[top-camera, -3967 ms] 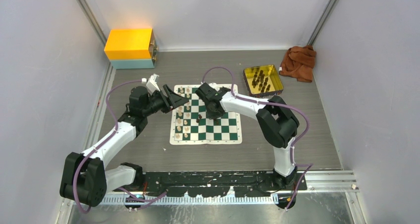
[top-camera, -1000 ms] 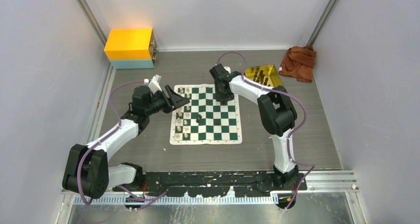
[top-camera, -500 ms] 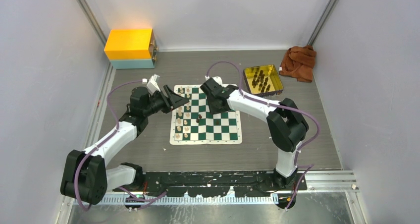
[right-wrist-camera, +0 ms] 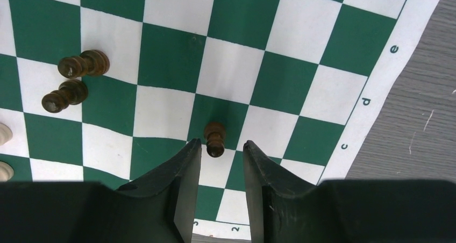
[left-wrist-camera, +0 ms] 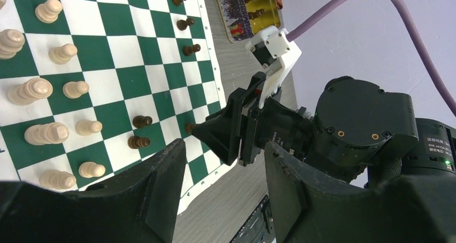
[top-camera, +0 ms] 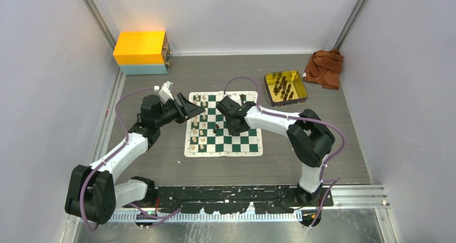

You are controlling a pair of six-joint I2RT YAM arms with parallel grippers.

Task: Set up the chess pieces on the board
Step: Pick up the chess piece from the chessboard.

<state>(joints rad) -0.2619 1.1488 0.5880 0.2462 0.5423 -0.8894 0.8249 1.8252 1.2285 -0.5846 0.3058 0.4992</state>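
Top view: board [top-camera: 247, 141] lies mid-surface. Right fingers [top-camera: 236, 127] hang over its middle and left fingers [top-camera: 191, 109] over its left edge; their spread is unreadable here. Gold tray [top-camera: 297, 81] at far right holds dark pieces [top-camera: 283, 86], count unclear. Left wrist: left fingers [left-wrist-camera: 161, 184] apart, empty; cream pieces [left-wrist-camera: 29, 90] on board, tray cut off. Right wrist: right fingers [right-wrist-camera: 183, 173] apart, dark pawn [right-wrist-camera: 215, 139] upright between tips, ungripped.

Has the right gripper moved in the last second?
Yes. The right gripper has come back from the far part of the board toward the near side, and still hangs over the board.
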